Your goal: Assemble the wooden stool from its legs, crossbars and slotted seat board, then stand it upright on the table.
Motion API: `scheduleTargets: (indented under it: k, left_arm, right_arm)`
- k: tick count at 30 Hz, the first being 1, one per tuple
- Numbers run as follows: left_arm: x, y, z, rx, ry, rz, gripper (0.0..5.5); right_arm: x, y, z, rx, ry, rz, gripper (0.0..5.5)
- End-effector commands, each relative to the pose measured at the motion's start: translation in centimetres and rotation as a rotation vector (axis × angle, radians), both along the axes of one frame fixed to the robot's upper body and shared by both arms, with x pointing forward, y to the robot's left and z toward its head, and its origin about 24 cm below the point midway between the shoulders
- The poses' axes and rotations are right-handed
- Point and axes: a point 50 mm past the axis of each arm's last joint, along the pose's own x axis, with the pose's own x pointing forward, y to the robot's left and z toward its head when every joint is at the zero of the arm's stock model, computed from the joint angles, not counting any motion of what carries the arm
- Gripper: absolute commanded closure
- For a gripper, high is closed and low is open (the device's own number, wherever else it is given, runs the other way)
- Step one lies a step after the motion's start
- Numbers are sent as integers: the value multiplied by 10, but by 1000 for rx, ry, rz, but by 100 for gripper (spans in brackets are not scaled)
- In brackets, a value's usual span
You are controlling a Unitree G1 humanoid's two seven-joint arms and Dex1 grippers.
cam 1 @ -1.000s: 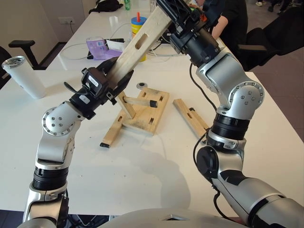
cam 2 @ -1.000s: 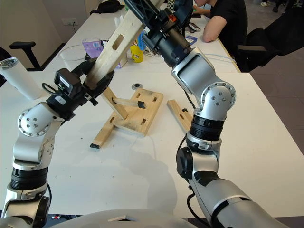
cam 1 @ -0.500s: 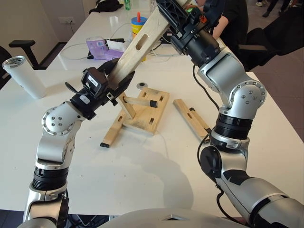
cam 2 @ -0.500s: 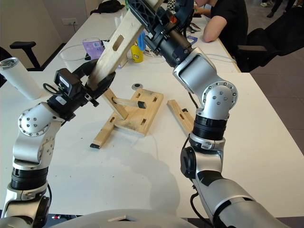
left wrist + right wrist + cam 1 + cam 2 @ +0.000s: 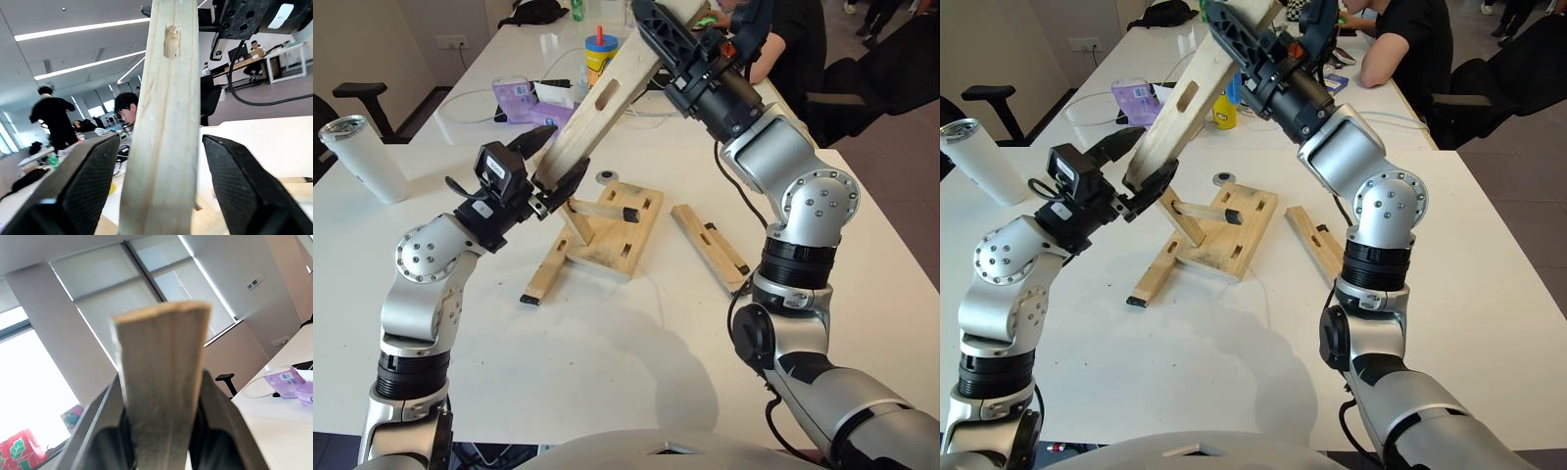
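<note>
Wooden leg between parted black jaws, slot in its face

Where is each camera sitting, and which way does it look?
Left eye view: on the head, facing forward and down at the table; both arms show.
Right eye view: beside it, same scene, same arms.
Left wrist view: on the left wrist, facing up along the leg; its open jaws flank it.
Right wrist view: on the right wrist, facing along the leg; its jaws clamp it.
Shared: every view shows that leg.
</note>
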Motion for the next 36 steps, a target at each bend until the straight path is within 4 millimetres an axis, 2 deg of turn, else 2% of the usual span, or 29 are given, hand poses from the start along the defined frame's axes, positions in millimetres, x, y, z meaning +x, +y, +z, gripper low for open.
scheduleTargets:
  k: [1, 3, 5, 9, 12, 15, 19, 25, 36]
  left_arm:
    - [-13, 17, 0, -419, 223, -165, 239]
    - [-19, 22, -4, -503, 295, -228, 239]
    - [-27, 23, -18, -481, 400, -268, 239]
    - [-42, 23, -72, -203, 668, -224, 239]
    - [-30, 34, -99, -49, 695, -41, 239]
    - [-15, 37, -107, -25, 676, 70, 239]
    - [-8, 22, -120, -12, 707, 69, 239]
    - [9, 15, -140, 36, 686, 240, 239]
    - [21, -16, -151, 59, 694, 182, 239]
  right_arm:
    - [7, -29, 17, 101, -46, -85, 447]
    - [11, -38, 18, 141, -32, -122, 447]
    - [17, -47, 15, 157, -4, -175, 447]
    - [22, -52, 10, 137, 17, -208, 447]
    - [23, -50, 8, 123, 18, -207, 447]
    - [23, -48, 6, 111, 22, -209, 447]
    - [24, -47, 4, 95, 29, -215, 447]
    - [24, -44, 2, 86, 36, -223, 447]
    - [26, -41, -3, 45, 47, -274, 447]
